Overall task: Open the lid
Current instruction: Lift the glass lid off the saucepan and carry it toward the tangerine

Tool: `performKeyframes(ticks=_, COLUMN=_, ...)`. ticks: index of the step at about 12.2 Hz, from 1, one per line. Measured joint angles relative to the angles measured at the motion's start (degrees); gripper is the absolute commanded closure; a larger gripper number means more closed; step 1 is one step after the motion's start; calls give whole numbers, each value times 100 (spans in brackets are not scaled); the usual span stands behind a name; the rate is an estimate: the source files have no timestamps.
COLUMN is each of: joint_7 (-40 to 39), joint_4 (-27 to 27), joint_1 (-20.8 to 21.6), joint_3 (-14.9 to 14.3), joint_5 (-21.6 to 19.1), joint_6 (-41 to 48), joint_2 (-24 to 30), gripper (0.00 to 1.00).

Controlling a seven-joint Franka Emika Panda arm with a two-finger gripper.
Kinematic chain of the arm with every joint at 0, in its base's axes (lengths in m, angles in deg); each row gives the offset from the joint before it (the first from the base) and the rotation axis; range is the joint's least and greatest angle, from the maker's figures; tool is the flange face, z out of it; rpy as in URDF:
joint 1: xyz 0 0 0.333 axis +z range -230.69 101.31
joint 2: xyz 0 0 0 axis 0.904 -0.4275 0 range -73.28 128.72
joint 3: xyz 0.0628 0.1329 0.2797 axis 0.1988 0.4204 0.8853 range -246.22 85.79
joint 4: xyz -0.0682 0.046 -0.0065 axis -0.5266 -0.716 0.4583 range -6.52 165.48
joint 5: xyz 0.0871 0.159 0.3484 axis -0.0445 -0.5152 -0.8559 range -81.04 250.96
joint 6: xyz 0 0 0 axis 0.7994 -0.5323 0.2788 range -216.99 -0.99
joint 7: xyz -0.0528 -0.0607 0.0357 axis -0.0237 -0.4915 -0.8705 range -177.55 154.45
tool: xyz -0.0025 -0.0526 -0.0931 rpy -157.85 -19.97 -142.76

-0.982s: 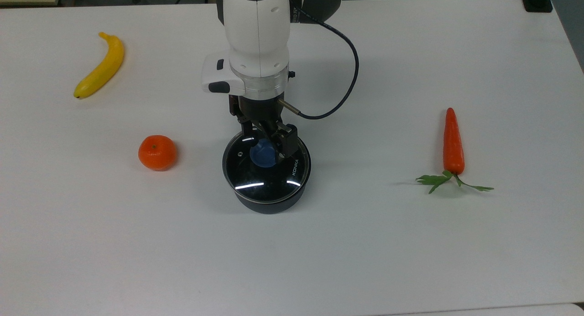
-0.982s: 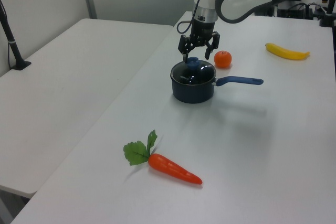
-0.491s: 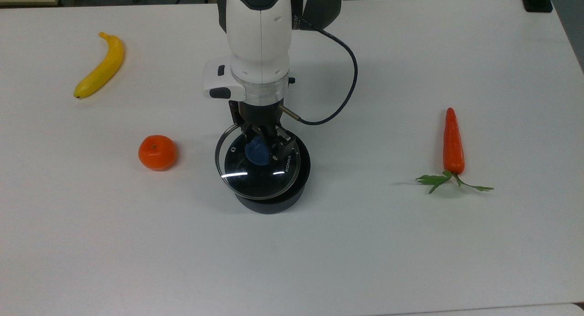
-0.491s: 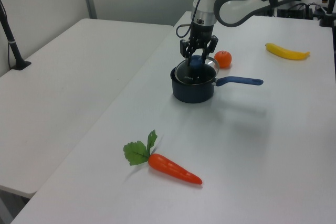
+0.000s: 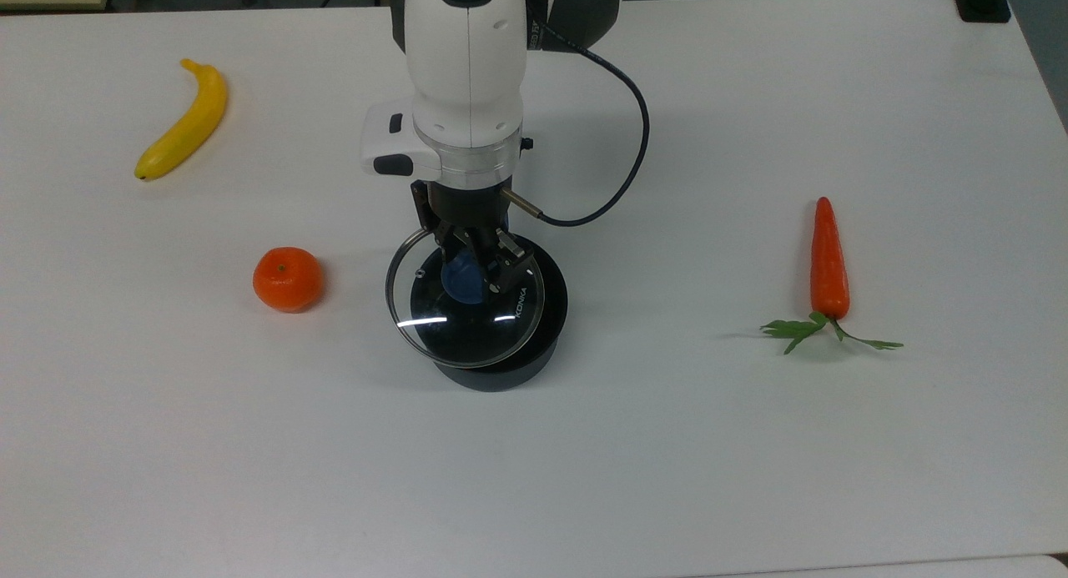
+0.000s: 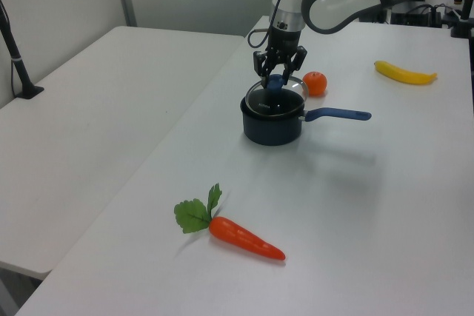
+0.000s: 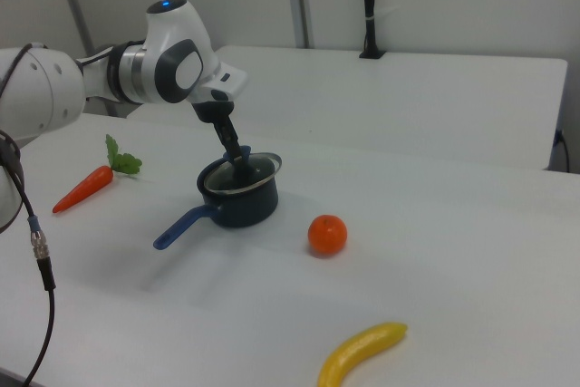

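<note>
Over the saucepan (image 5: 501, 344), our gripper (image 5: 471, 269) is clamped on the blue knob (image 5: 458, 282) of the lid (image 5: 463, 332). Lid hangs just above the pan rim, offset twd the orange (image 5: 287, 278) in the top view; we'd lift more, then carry it that way.

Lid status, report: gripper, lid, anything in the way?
Gripper shut on the knob. Lid raised, shifted toward the top view's left off the saucepan. Tangerine on that side, apart.

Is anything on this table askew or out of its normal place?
Yes: the lid is off-centre over the saucepan, shifted toward the top view's left, with the gripper shut on its blue knob.
</note>
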State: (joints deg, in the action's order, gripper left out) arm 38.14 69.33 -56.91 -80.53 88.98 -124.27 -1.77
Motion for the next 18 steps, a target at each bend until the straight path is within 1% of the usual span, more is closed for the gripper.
performKeyframes(ticks=3, joint_7=0, joint_4=-32, joint_1=0, joint_3=0, joint_5=0, joint_6=27, joint_2=119, gripper=44)
performKeyframes(ticks=5, joint_7=-126, joint_4=-39, joint_1=-54, joint_3=-10, joint_5=0, joint_6=486, joint_2=346, gripper=44)
performKeyframes(ticks=7, joint_7=-428, joint_4=-24, joint_1=-201, joint_3=-11, joint_5=-20, joint_6=942, joint_2=611, gripper=44)
performKeyframes(ticks=10, joint_7=-1157, joint_4=104, joint_1=-572, joint_3=-17, joint_5=-492, joint_6=1381, joint_2=933, gripper=43)
performKeyframes(ticks=12, joint_7=-1483, joint_4=261, joint_1=-808, joint_3=-20, joint_5=-579, joint_6=1565, joint_2=1089, gripper=42)
performKeyframes(ticks=18, joint_7=-2439, joint_4=943, joint_1=-1241, joint_3=-20, joint_5=-582, joint_6=1586, joint_2=1315, gripper=42)
